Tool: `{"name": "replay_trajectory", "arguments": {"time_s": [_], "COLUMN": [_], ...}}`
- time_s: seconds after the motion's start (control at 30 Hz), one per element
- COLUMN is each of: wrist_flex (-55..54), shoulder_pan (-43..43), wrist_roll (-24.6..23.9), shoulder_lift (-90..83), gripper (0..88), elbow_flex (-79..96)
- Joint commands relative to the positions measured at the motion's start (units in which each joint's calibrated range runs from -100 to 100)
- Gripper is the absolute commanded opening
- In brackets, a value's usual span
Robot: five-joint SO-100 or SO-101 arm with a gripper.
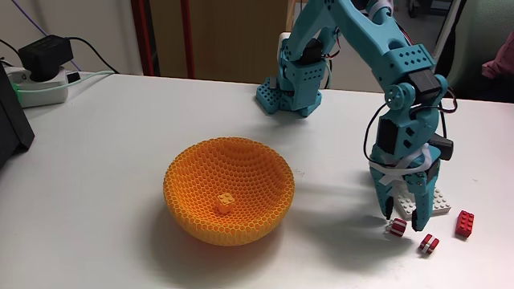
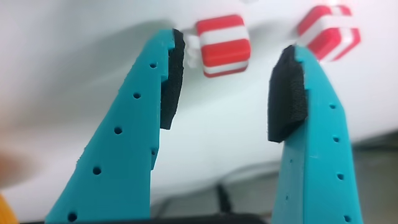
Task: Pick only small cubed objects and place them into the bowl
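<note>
- Progress is standing at roughly one of three: the yellow cube is lying inside the bowl, while two striped cubes are waiting on the table.
- Bowl contents: only that yellow cube is showing, resting near the bottom against the honeycomb wall.
- The gripper is hanging low over the table at the right of the fixed view, jaws spread and holding nothing.
- In the wrist view the gripper is straddling the near striped cube, which is sitting just beyond the fingertips, closer to the left pad; it is not yet between the pads.
- The near striped cube is lying just under the fingertips; the second striped cube is lying just beside it, well apart from the bowl.
- The red brick and white plate are sitting nearby and, judging by the task, should be left alone.
</note>
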Motion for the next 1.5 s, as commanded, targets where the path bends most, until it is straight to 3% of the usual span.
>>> {"name": "replay_trajectory", "arguments": {"time_s": [0.0,0.4,0.87,1.07,1.27,1.47], "wrist_flex": [-0.5,-1.8,-2.4,2.3,12.3,13.3], "shoulder_pan": [0.5,3.1,2.4,4.6,13.3,35.3], "wrist_roll": [0.2,1.2,1.6,1.7,3.4,8.6], "shoulder_lift": [0.1,1.8,2.9,-6.7,-29.5,-41.5], "gripper": [22.1,20.8,1.8,1.1,3.3,4.3], "elbow_flex": [-3.3,-3.4,-2.9,-3.1,-2.9,3.5]}}
